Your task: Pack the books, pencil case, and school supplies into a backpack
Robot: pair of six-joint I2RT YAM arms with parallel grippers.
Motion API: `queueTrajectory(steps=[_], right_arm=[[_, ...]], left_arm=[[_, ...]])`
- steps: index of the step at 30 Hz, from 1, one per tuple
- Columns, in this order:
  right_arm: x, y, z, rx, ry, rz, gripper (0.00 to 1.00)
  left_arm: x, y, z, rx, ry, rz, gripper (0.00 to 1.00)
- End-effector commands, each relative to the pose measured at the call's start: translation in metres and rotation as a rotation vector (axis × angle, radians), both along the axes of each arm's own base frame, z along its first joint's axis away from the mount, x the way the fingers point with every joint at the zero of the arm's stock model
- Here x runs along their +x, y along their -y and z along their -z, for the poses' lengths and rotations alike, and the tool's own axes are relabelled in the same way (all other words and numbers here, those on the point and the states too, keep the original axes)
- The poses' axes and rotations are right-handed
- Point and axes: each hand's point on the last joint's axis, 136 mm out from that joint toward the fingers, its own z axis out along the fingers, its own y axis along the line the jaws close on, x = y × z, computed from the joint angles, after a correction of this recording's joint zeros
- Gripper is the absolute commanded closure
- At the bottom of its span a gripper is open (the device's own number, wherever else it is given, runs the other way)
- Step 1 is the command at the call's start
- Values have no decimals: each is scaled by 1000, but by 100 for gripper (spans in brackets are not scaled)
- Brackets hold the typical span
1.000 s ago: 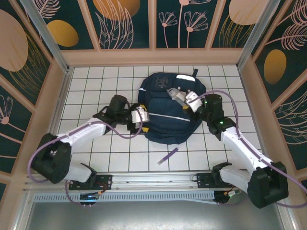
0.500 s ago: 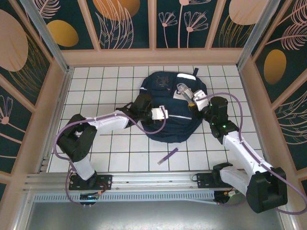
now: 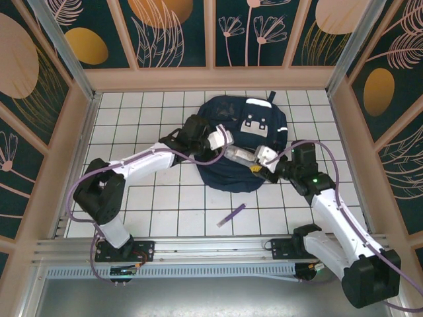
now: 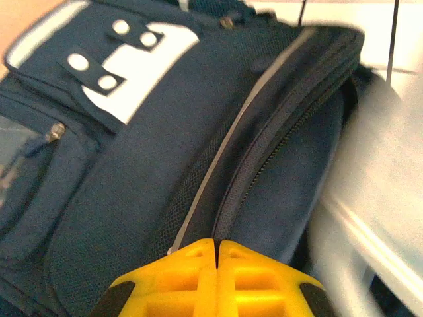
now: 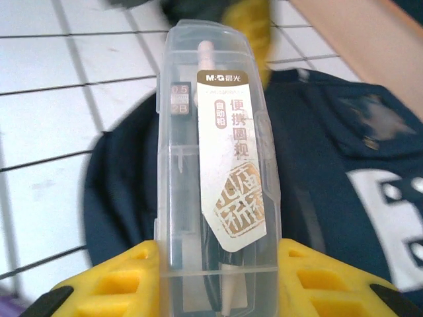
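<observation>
White tiled table (image 3: 152, 198); backpack (image 3: 264, 125) ahead of both claws; left claw (image 4: 216, 247) pressed together at its zip seam, fabric catch unclear; right claw (image 5: 215, 284) pinches clear pack (image 5: 218, 132) just above it; pen (image 3: 231, 215) lies behind; seemingly loading supplies, so next needs the mouth held open.

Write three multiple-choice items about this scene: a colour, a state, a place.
1. The large fabric backpack is: A red, B navy blue, C green.
2. The right claw is: A open, B shut on a long clear plastic case, C shut on a booklet.
3. The thin purple pen lies: A on the white tiled table, B on the backpack, C in the right claw.
Key: 1B, navy fabric shows; 2B, yellow fingers flank the case; 3A, it rests on tiles near the backpack.
</observation>
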Motion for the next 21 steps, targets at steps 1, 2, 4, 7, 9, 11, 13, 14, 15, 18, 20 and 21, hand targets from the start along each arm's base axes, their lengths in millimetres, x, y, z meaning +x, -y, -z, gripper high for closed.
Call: queueTrajectory(steps=[1, 2, 4, 7, 9, 11, 13, 14, 15, 18, 20, 21], right_arm=[[-37, -23, -4, 33, -28, -224, 76], [-36, -24, 1, 26, -49, -218, 76], [-17, -23, 16, -20, -91, -135, 77], [23, -13, 29, -80, -107, 46, 75], [51, -5, 27, -89, -61, 160, 69], [74, -1, 24, -81, -13, 247, 67], [98, 2, 19, -54, 48, 326, 59], [107, 3, 20, -45, 67, 351, 51], [117, 4, 18, -25, 90, 396, 39], [126, 10, 15, 9, 102, 483, 33], [120, 19, 19, 4, 98, 534, 32], [120, 29, 19, 14, 95, 597, 31]], left_arm=[[3, 12, -62, -191, -16, -8, 100], [1, 13, -68, -207, -11, 3, 100], [-6, 15, -81, -240, 8, 42, 100], [-13, 12, -97, -263, 60, 65, 100], [-19, 10, -102, -260, 86, 99, 100], [-26, 10, -105, -262, 99, 135, 100], [-30, 10, -104, -261, 102, 159, 100], [-30, 10, -102, -259, 101, 160, 100], [-29, 11, -102, -257, 101, 156, 100], [-23, 12, -101, -261, 108, 134, 100], [-21, 13, -100, -257, 117, 135, 100], [-20, 12, -97, -247, 125, 135, 100]])
